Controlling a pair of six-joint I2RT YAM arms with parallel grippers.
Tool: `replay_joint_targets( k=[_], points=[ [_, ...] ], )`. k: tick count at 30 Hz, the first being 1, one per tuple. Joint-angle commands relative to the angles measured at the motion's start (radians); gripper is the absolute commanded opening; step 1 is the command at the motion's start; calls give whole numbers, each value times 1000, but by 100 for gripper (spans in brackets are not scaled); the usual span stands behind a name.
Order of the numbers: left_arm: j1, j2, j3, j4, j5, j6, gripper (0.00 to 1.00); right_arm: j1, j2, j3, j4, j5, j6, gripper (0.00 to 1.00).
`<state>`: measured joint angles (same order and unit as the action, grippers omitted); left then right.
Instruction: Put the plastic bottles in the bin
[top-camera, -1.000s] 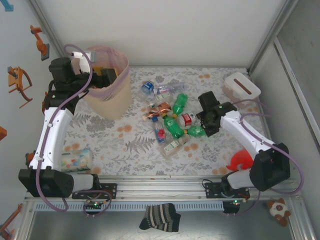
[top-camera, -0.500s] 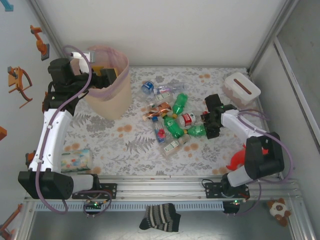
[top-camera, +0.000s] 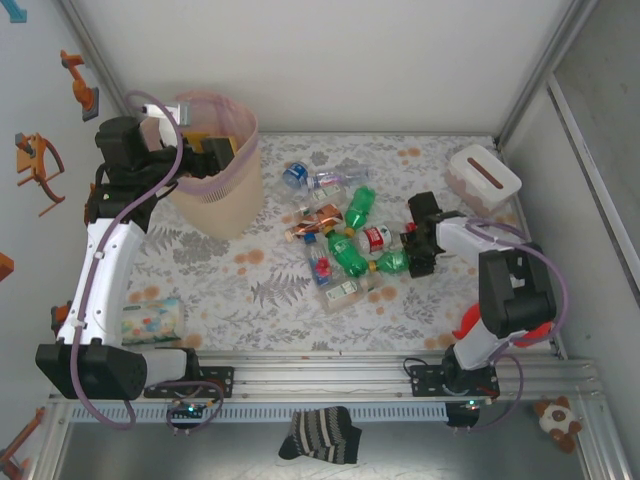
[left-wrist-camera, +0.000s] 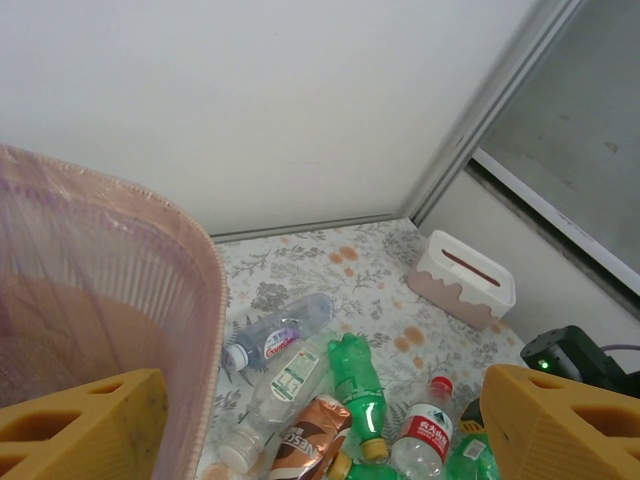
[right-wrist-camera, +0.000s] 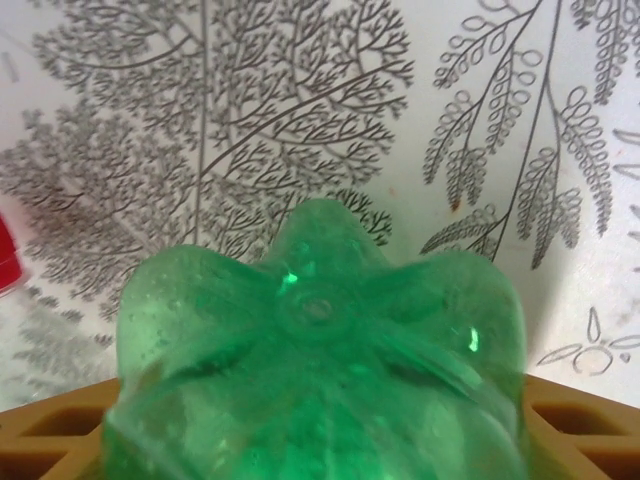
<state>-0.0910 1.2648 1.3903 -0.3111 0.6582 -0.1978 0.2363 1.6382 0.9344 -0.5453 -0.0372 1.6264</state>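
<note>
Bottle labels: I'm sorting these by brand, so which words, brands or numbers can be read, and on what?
"ESC": what the white letters seem to read, part of a longer word, on the brown crushed bottle.
Red label of the red-capped bottle: white marks, too small to read.
Label of the long clear bottle, and every other label: too blurred to read.

Robot lab test cell, not a home. 2 robot arms (top-camera: 100, 265) sit bolted to an aluminium rail (top-camera: 320, 375) at the table edge, with purple cables (top-camera: 150, 190) looped along them. White panel walls (top-camera: 330, 60) in extrusion framing (top-camera: 525, 90) box in the workspace. The props look staged: crushed plastic bottles (top-camera: 345, 245) on a leaf-print cloth (top-camera: 270, 290), a pink bin (top-camera: 215, 190), a white slotted box (top-camera: 483, 177), and toy cutouts (top-camera: 40, 165) stuck on the left wall.
</note>
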Motion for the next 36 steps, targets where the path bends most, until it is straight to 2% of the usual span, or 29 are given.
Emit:
replay_joint_targets(
  k=[1,9,14,19,23,26,28,32,36],
  points=[
    [-4,-24,24,-20,32,9,81,-9,0,-21,0,18,18,64],
    [-4,-24,22,-28,23,19,82,-37,-110,-62,-68,125,36,55],
    [-6,-7,24,-11,28,2,82,-59,-230,-55,-145,255,-19,51],
    [-23,19,25,3,48,-1,81,-59,-345,-8,-129,428,-283,48],
    [-66,43,31,3,63,31,81,-59,-448,-11,24,449,-634,43],
    [-110,59,30,17,92,64,81,-58,-511,-6,149,340,-938,40],
    [-139,68,25,35,113,75,82,-58,-540,10,197,209,-1119,40],
    [-197,82,-18,147,185,61,82,-58,-572,52,233,-31,-1335,41],
    [-261,99,-46,224,240,72,84,-58,-580,95,270,-356,-1483,42]
  ],
)
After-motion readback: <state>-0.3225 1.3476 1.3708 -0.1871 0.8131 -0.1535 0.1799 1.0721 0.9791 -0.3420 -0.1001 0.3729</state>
